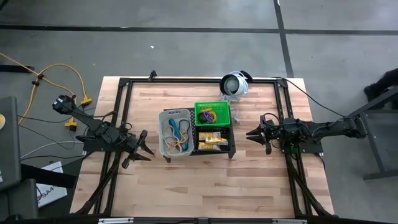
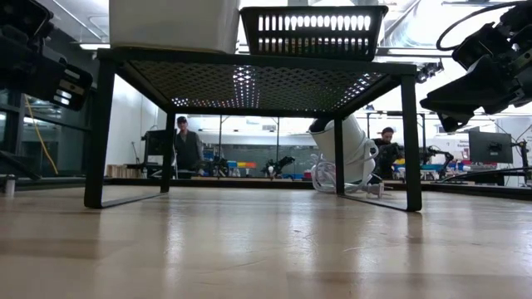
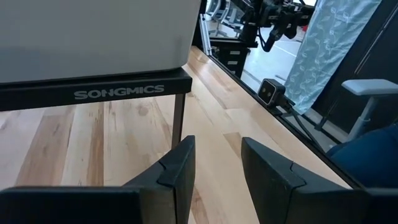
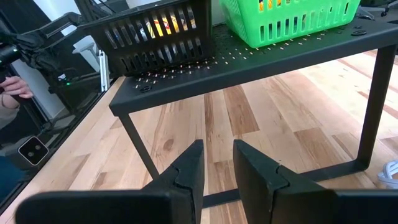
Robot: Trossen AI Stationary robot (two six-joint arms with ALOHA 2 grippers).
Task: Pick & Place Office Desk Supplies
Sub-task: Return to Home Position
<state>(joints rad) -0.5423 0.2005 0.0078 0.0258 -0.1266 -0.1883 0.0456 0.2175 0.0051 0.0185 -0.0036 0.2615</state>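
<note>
Left to right across the pale wooden table top (image 1: pixel 186 186), I find the following.

The left gripper (image 3: pixel 217 142) hangs just beside the left end of the black perforated metal stand (image 2: pixel 249 87). Its fingers are apart and hold nothing.

On the stand's left half sits the clear plastic bin (image 1: pixel 163 132), holding a tangle of blue, tan and orange rubber bands (image 1: pixel 177 134). To its right, on the far side, is the green slotted bin (image 4: pixel 292 22) with purple and green loops (image 1: pixel 207 115) inside. On the near side is the black slotted bin (image 4: pixel 155 37), holding small yellow packs (image 1: pixel 211 142). All three bins stand upright on the shelf.

The right gripper (image 4: pixel 217 144) hangs just beside the stand's right end. Its fingers are narrowly apart and empty.

Governing relation: the stand's long axis runs left to right, and each gripper points inward at one end of it. I cannot tell which is nearer. I judge placement complete. Each arm is already at rest, clear of the shelf.
</note>
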